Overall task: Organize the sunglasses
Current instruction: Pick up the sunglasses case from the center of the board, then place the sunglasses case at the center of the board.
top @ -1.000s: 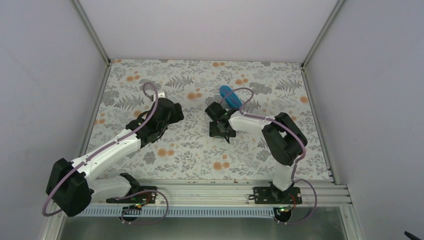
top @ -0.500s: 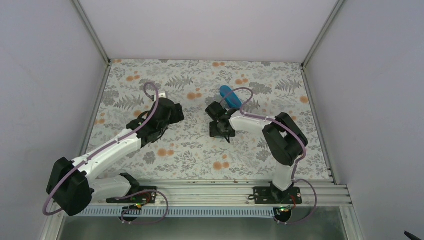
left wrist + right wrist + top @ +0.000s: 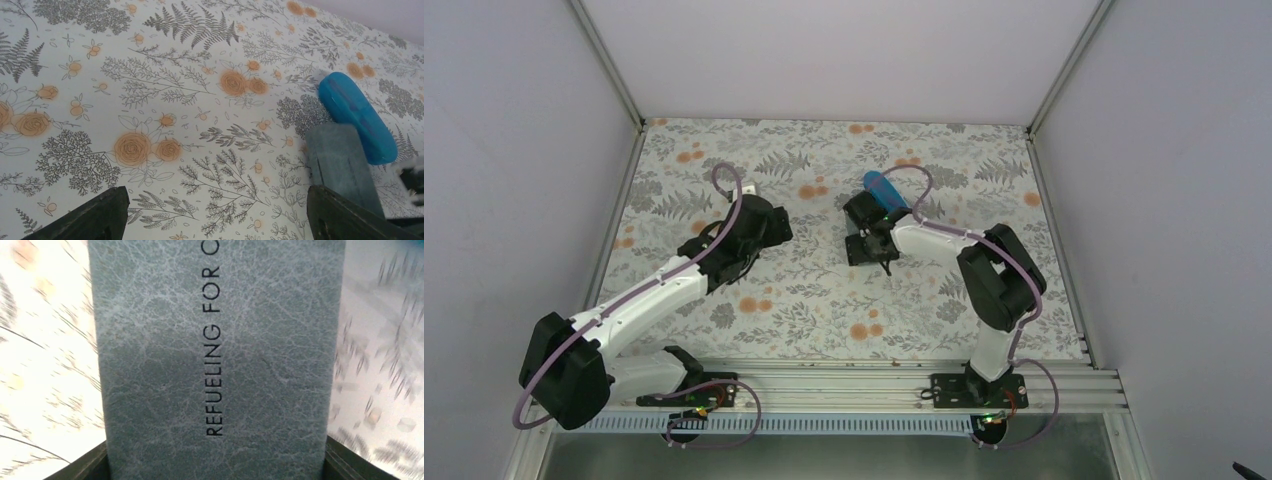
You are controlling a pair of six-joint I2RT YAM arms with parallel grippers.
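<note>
- While the right wrist view shows just a grey case (image 3: 215, 365) pinched by the right jaws, the left wrist view adds a blue case (image 3: 355, 115) near it.
- Left jaws: spread above the worktop (image 3: 150, 75).
- Sunglasses: cannot tell where.

A tabletop (image 3: 150, 75) covered in a print of grey ferns and orange roses fills most of the view. At the bottom corners stand the two dark fingers (image 3: 95, 217) of the left claw (image 3: 215, 220), spread wide with only bare print between them. To the right lies an oblong blue case (image 3: 357, 117), angled away toward the far side. A grey case (image 3: 340, 160) stands in front of its near part, its lower end hidden behind the right finger. A blurred dark and white shape (image 3: 412, 175) shows at the right edge.
</note>
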